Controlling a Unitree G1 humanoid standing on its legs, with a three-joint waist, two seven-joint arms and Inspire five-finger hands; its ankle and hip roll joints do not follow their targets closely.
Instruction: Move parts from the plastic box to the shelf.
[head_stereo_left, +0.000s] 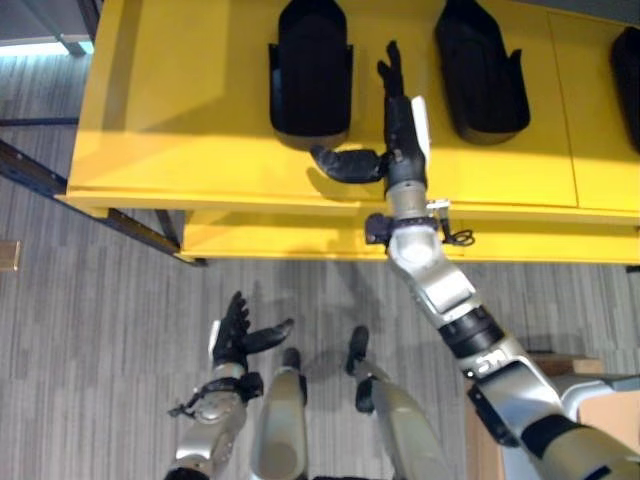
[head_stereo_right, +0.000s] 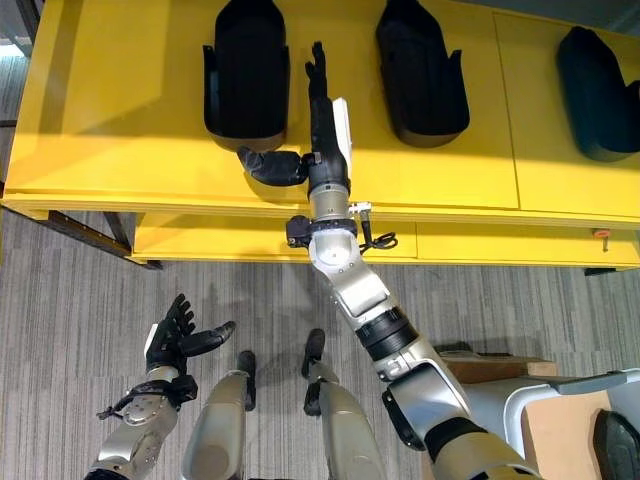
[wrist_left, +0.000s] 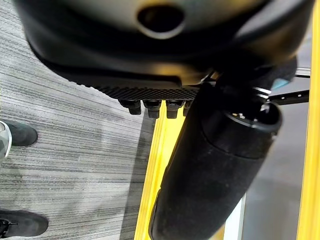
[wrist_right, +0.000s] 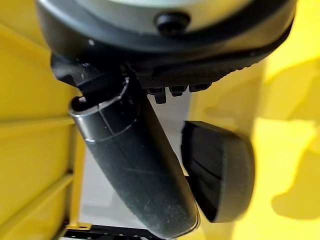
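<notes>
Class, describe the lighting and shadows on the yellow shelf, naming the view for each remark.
Left eye view: a bright band crosses the yellow shelf below the black parts. Right eye view: the right hand lies over that band. Right wrist view: soft shadow patches on the yellow.

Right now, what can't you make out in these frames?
- Plastic box: I can't locate it.
- Far-right black moulded part on the yellow shelf: cut off by the right edge in both eye views.
- Right robot hand: open above the shelf.
- Robot's dark feet: cut by the left wrist view's edge.
- Left robot hand: open over the floor.
</notes>
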